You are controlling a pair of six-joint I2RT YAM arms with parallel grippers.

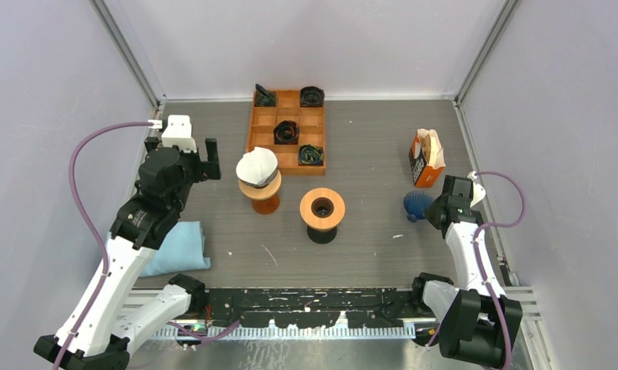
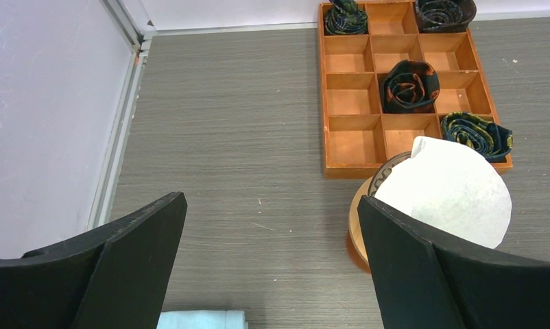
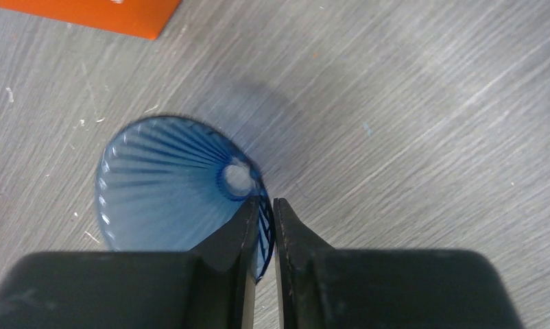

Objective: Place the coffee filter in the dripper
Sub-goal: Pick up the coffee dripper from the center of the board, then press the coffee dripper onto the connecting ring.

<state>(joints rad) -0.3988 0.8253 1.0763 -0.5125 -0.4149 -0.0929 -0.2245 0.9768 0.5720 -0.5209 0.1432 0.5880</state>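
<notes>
my left gripper [image 2: 270, 205] wide open, empty | coffee filter [image 2: 450, 195] just to its right | my right gripper [image 3: 264, 205] pinches dripper [image 3: 162, 185] rim, right edge

The white coffee filter [image 1: 257, 165] sits atop a brown stand [image 1: 264, 202], well apart from the blue ribbed dripper [image 1: 416, 205] lying sideways.

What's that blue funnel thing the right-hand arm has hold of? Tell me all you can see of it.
The blue dripper is a see-through cone, plastic by its look, with fine ribs running from the wide rim to a small hole at the narrow end. It is tipped on its side, near the orange box. The right gripper pinches its wall. Whether it touches the table is unclear.
</notes>
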